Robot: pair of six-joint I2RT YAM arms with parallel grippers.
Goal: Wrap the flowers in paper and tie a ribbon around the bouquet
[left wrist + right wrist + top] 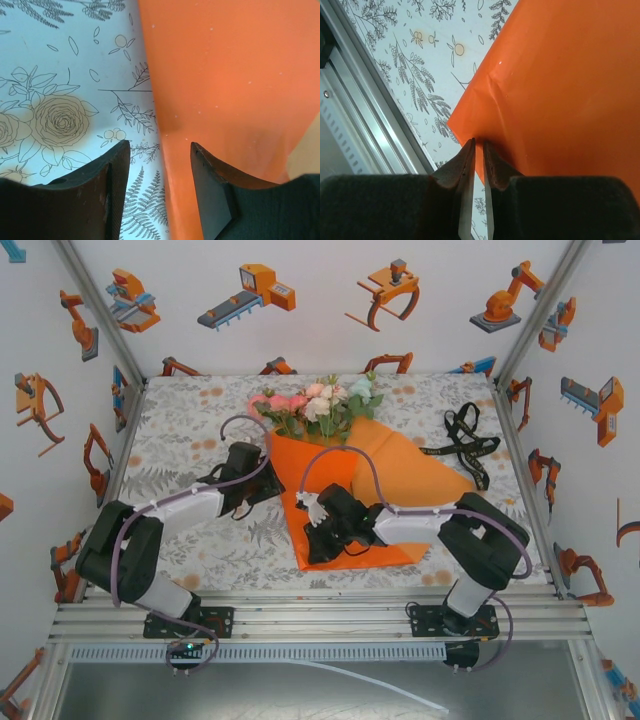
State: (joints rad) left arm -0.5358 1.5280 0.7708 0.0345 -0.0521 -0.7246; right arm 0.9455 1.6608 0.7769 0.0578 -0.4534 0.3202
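The surface (180, 540) carries the orange paper (400, 475), folded over the stems of the flowers (315, 400), whose blooms lie at the far side. The ribbon (465, 445) lies apart, to the right. The left end effector (160, 147) is spread astride the paper's left edge. The right end effector (480, 142) is nearly pressed together at the paper's near corner; whether it pinches the paper I cannot tell.

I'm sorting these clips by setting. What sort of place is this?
Likely a robot test booth: white walls printed with cartoon robots, left arm and right arm bolted to a metal rail, and a tablecloth-covered table.
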